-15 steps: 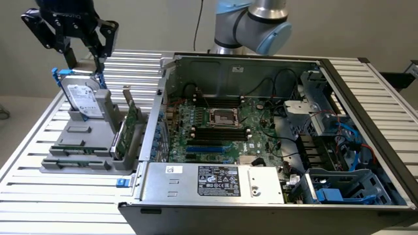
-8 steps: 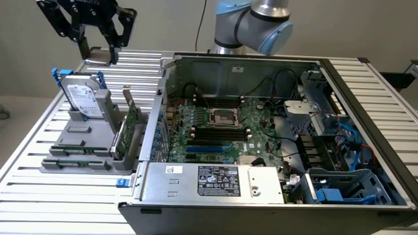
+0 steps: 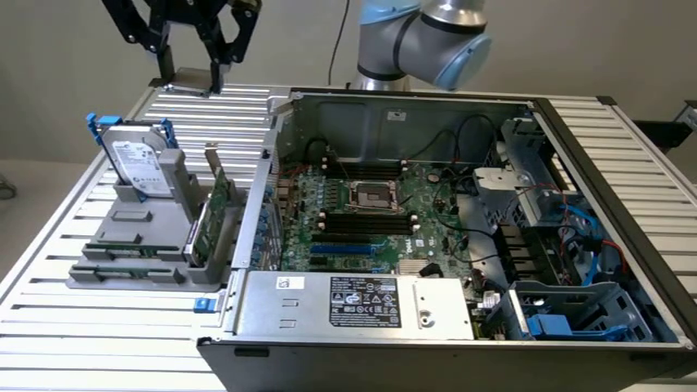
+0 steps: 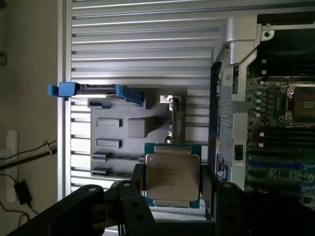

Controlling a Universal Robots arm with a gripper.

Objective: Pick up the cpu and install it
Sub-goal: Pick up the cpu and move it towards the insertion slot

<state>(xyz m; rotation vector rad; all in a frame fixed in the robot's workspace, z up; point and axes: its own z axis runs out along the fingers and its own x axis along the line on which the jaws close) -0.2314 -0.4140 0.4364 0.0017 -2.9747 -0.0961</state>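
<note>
The cpu [image 4: 171,174], a small flat square chip with a dull silver top and a green edge, sits between my gripper's [image 4: 171,186] black fingers, which are shut on its two sides. In the exterior view my gripper [image 3: 194,77] hangs high above the slatted table's far corner at the view's left, with the cpu [image 3: 188,82] at its fingertips. The empty cpu socket [image 3: 368,196] lies on the motherboard inside the open computer case, well off toward the exterior view's right of the gripper. The wrist view shows the socket [image 4: 302,105] at the case side.
A grey parts holder [image 3: 136,245] on the table carries an upright silver hard drive [image 3: 142,159] in a blue bracket and green circuit cards [image 3: 218,204]. The open computer case [image 3: 458,220] holds cables, memory slots and a power supply [image 3: 360,302]. The arm's base [image 3: 425,41] stands behind the case.
</note>
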